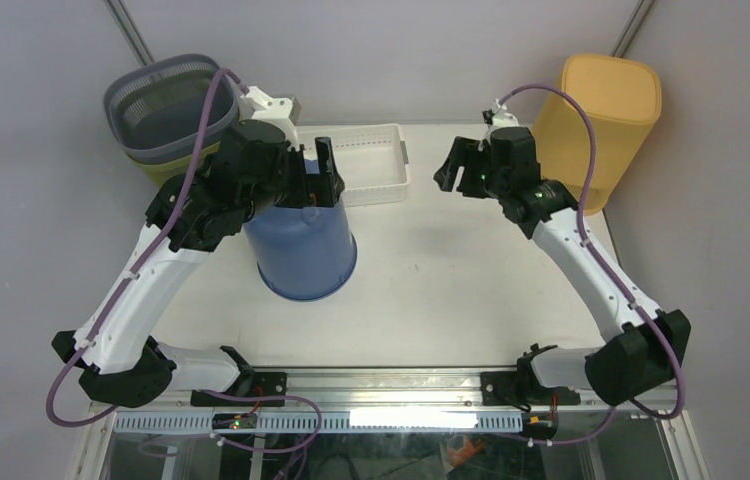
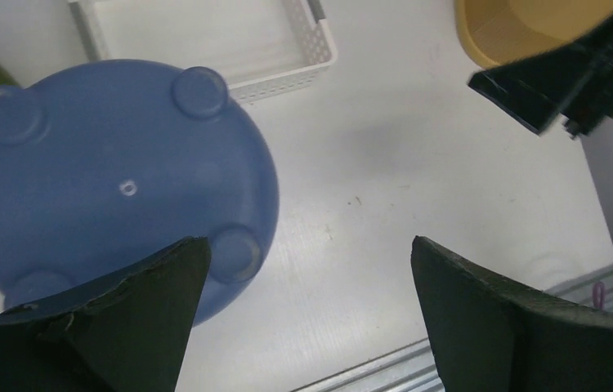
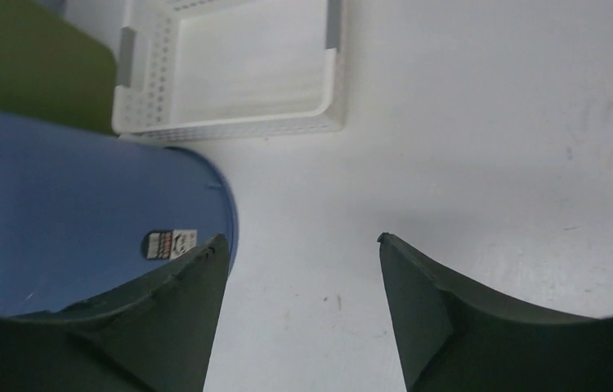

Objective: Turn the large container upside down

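The large blue container (image 1: 303, 245) stands upside down on the white table, its wide rim on the surface. Its round base with several small feet faces up in the left wrist view (image 2: 115, 180). Its side, with a small label, shows in the right wrist view (image 3: 82, 220). My left gripper (image 1: 308, 172) is open and empty, hovering just above the container's base, a little to its right (image 2: 307, 253). My right gripper (image 1: 459, 166) is open and empty, well to the right of the container, above bare table (image 3: 302, 241).
A white perforated tray (image 1: 376, 165) lies behind the container. A grey basket on a green bin (image 1: 161, 110) stands at the back left. A yellow bin (image 1: 601, 120) stands upside down off the table's back right corner.
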Robot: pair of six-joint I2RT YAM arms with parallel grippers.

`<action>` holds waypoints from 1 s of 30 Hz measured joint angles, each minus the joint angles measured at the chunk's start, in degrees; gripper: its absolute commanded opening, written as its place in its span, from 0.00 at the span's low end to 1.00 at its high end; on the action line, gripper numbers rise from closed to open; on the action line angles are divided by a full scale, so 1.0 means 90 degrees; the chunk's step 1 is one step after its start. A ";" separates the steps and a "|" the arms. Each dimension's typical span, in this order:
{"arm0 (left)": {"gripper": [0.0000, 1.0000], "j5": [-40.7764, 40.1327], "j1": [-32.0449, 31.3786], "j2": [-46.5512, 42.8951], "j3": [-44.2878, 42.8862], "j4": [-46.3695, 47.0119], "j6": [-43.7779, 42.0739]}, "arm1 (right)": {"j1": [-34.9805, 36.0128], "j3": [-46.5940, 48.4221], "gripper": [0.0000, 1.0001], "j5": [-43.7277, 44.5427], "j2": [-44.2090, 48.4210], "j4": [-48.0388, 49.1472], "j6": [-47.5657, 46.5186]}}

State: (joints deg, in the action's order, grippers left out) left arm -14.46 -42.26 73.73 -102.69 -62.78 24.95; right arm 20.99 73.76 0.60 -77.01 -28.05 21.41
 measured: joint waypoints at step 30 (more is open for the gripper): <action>0.86 -0.2093 0.3079 0.0668 0.1367 0.1273 0.1243 | 0.0321 -0.0622 0.72 -0.0605 0.0746 -0.0408 0.0284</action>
State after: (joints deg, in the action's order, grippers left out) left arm -33.30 -14.55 79.75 -90.39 -51.33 36.14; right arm 23.88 68.16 -4.84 -70.30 -31.73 23.97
